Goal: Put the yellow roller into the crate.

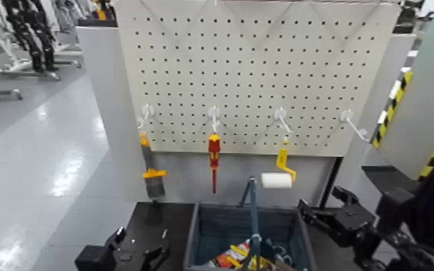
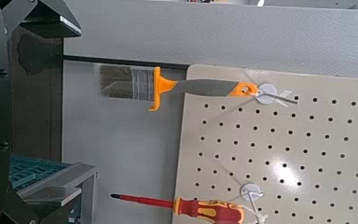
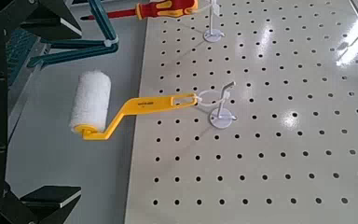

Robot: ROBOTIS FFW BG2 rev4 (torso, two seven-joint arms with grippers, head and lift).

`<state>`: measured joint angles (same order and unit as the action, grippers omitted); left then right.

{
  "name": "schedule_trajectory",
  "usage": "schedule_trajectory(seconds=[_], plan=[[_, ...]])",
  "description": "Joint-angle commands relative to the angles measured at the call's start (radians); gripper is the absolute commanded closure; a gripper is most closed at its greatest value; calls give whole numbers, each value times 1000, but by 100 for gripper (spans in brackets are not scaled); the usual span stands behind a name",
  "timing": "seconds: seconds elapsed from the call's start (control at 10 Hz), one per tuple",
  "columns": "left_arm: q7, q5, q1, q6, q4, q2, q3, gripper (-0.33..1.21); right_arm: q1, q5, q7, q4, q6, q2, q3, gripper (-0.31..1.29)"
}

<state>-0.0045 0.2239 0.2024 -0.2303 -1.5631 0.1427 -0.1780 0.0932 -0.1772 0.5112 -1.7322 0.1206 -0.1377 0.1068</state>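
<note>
Holding mixed tools, crate [image 1: 204, 232] below yellow roller [image 1: 279, 175] hanging on pegboard [image 1: 263, 72]

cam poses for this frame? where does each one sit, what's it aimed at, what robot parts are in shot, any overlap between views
Head: on the head, facing forward and down at the pegboard, the crate below; left gripper and right gripper low in frame.
Left wrist: on the left arm, aimed at the brush and screwdriver; dark gripper parts at the edge.
Right wrist: on the right arm, aimed at the yellow roller hanging on its hook; gripper parts at the edge.
Shared: all three show the pegboard and screwdriver.
</note>
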Motion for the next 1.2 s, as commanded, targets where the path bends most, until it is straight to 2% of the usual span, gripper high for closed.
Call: schedule_trajectory(seconds=[0.1,0.3,0.6,0.9,1.2], plan=[[0,0,-1,0,0,0,0,11,-70,-15,56,25,53,-54,-6,13],[0,0,-1,0,0,0,-1,11,-136,-24,110,60,76,-100,-27,13],[0,0,-3,2,0,0,-3,11,-230,-42,184,135,85,-151,-73,13],[0,0,-8,2,5,0,-5,11,-316,-68,234,238,56,-184,-131,13],[-3,0,-12,6,5,0,-8,11,-388,-68,270,338,22,-204,-179,13]])
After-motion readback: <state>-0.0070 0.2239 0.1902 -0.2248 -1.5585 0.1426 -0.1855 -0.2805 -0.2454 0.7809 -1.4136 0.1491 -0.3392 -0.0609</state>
